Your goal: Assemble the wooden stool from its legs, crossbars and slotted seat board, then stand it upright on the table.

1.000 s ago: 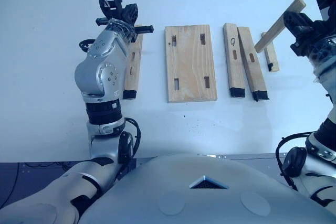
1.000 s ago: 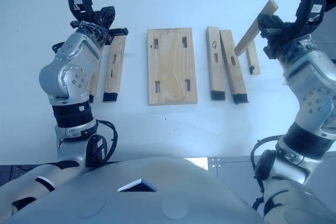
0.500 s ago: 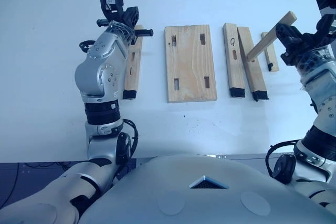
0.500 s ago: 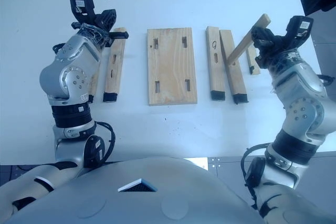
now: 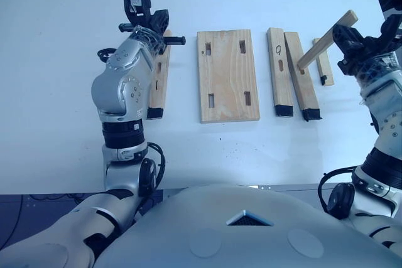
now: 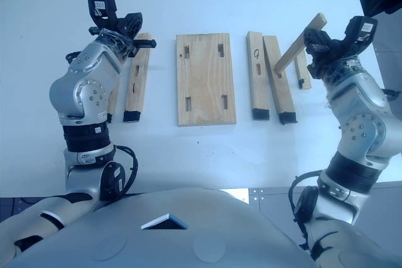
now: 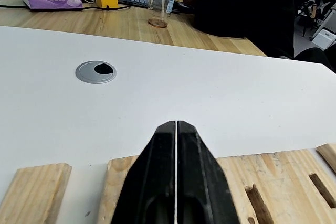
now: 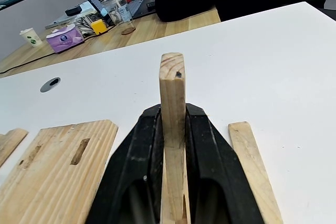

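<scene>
Above the counter (image 5: 56,123) at right, with crossbar (image 5: 323,41) clamped tilted in the right jaws, lower end just over a slotted leg (image 5: 303,80): square the tip to the slot, then lower straight, without twisting. Pale, square-cut pine, plain and rigid-looking. At centre, lying flat, seat board (image 5: 227,75). Farther, at left, left jaws pressed together, empty, above another leg's (image 5: 162,89) far end.

eyes: overhead, facing down, sharing table (image 5: 50,92) | wrists: low, close, facing across it
</scene>
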